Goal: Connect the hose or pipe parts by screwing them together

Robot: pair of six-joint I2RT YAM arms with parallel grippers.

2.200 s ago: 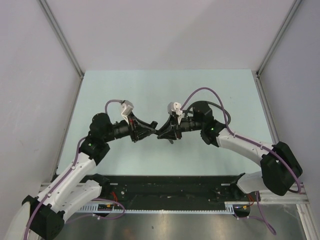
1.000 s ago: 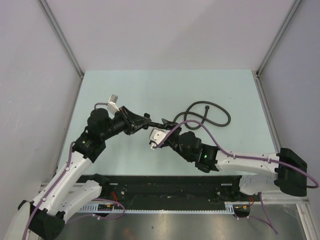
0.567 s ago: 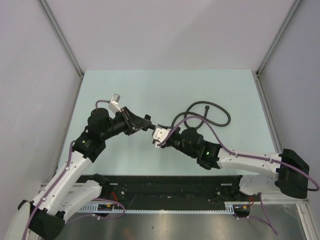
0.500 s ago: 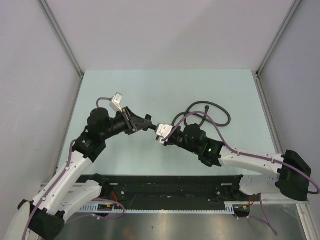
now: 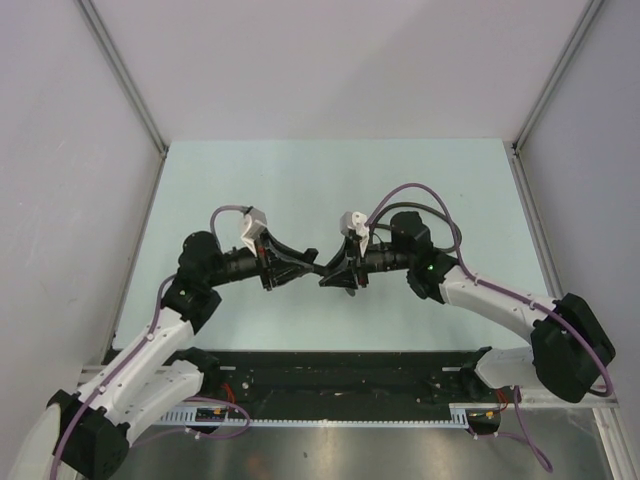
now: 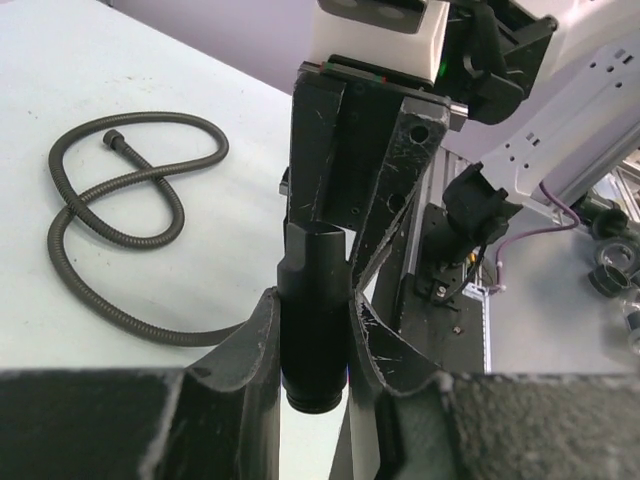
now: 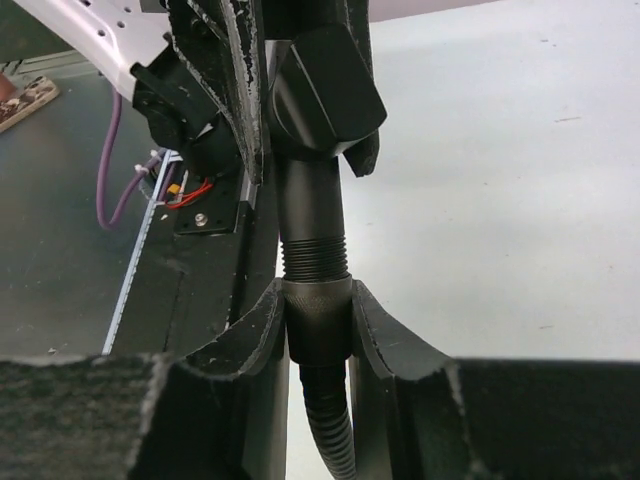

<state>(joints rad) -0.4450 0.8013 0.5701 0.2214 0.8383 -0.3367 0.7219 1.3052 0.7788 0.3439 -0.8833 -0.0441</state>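
Observation:
A short black pipe fitting (image 6: pixel 315 320) stands between the fingers of my left gripper (image 6: pixel 314 300), which is shut on it. Its far end meets the threaded end (image 7: pixel 314 250) of the dark hose. My right gripper (image 7: pixel 318 295) is shut on the knurled nut (image 7: pixel 318 325) just below those threads, and the hose (image 7: pixel 335 440) trails out behind it. The rest of the hose (image 6: pixel 120 200) lies coiled on the table. From above, left gripper (image 5: pixel 300 262) and right gripper (image 5: pixel 335 275) face each other tip to tip at mid-table, the joint between them.
A black rail (image 5: pixel 330 375) with the arm bases runs along the near table edge. Grey walls and metal posts (image 5: pixel 125 75) close in the pale green table (image 5: pixel 300 170) on three sides. Purple cables (image 5: pixel 405 187) arch over the right wrist.
The right arm swung up from the near side, turned its wrist, and its jaws closed on the hose nut. The left arm lowered and turned level to face it, still gripping the fitting.

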